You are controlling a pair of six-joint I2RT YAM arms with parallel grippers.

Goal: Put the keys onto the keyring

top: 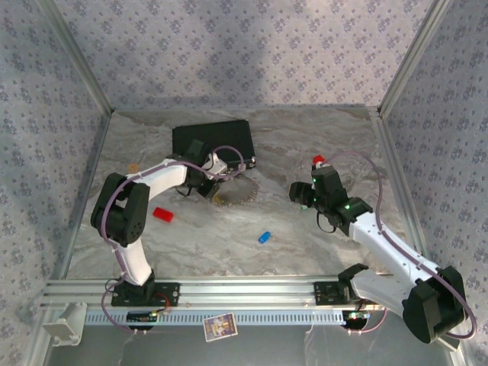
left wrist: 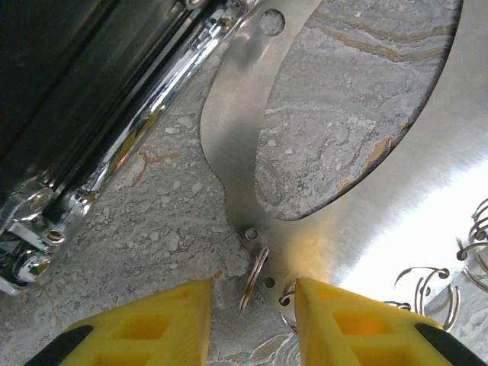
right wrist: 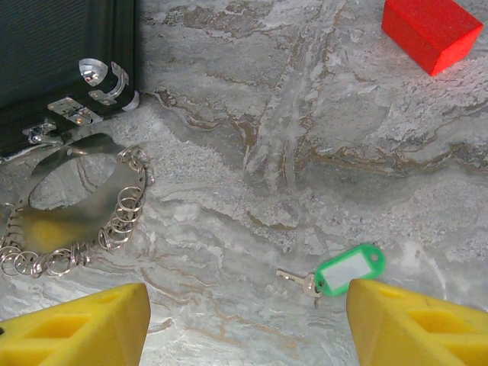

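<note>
The keyring (left wrist: 229, 114) is a flat shiny metal loop with punched holes and several small split rings; it lies beside the black case (top: 213, 139). My left gripper (left wrist: 252, 305) hovers over its edge, jaws part closed, and one upright split ring (left wrist: 255, 276) stands in the gap touching neither finger. From above, the left gripper (top: 219, 187) sits at the keyring (top: 238, 195). The green-tagged key (right wrist: 347, 270) lies on the table just inside the right finger of my part-open right gripper (right wrist: 248, 299), whose jaws hold nothing. The blue key (top: 264, 237) lies alone mid-table.
A red block (top: 162, 215) rests left of centre and another red block (right wrist: 431, 30) lies behind the right gripper (top: 300, 193). The case's chrome latches (left wrist: 46, 229) sit close to the left fingers. Patterned walls enclose the marble table (top: 229, 252).
</note>
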